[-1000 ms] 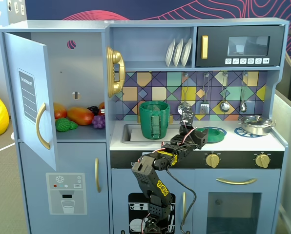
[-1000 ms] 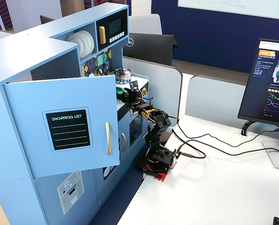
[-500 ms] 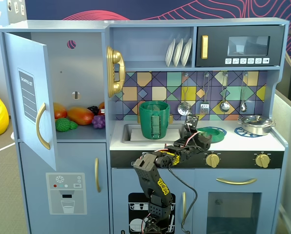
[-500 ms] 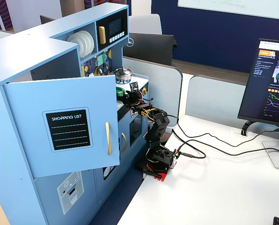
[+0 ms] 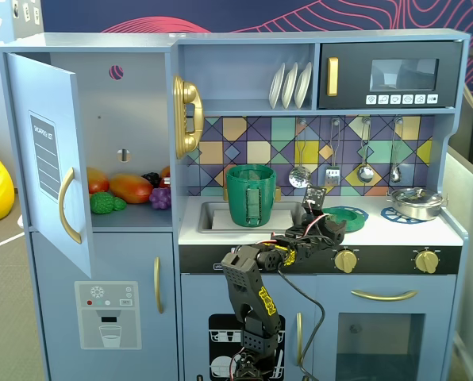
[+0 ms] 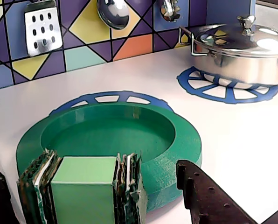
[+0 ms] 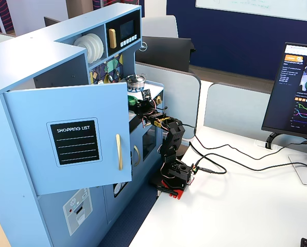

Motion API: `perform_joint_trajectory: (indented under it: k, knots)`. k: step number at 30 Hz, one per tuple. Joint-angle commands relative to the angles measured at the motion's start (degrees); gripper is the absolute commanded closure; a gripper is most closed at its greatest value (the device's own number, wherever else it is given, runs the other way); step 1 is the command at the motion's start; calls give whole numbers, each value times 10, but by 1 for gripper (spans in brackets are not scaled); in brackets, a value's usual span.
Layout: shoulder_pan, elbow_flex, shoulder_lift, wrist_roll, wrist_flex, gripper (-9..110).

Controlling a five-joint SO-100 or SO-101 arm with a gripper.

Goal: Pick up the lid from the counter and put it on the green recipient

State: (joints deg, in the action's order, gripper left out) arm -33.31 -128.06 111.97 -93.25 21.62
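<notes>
1. Lid (image 5: 344, 215) in a fixed view lies flat on the white counter (image 5: 379, 232), at about 3 o'clock from the green recipient (image 5: 251, 195), which stands in the sink. The hand (image 5: 332, 228) reaches in at the lid's 7 o'clock edge; from here I cannot tell whether it touches. The silver pan (image 5: 415, 203) sits well apart at 3 o'clock
2. Wrist view: the lid (image 6: 129, 135) rests hollow side up over a blue burner ring (image 6: 112, 96), no knob showing. The hand (image 6: 143, 184) is open and holds nothing; its padded finger (image 6: 83, 191) sits at 6 o'clock and the dark finger (image 6: 209, 198) at 5 o'clock, with the near rim in the gap between them. To grip well, I judge the hand should close squarely on that rim, one finger inside the hollow, then lift level to clear the pot's rim
3. Another fixed view: the open door hides most of the counter; the arm (image 7: 170, 136) reaches in, the lid too small to read
</notes>
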Motion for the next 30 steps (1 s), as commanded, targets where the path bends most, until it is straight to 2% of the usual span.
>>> perform_joint_trajectory:
  k: [1, 16, 18, 22, 30]
  knots:
    - [11, 44, 4, 3, 0, 62]
    - [27, 69, -15, 6, 0, 65]
    - [29, 70, -15, 3, 0, 71]
    - [39, 66, -11, -3, 0, 99]
    - [44, 48, 8, -1, -2, 102]
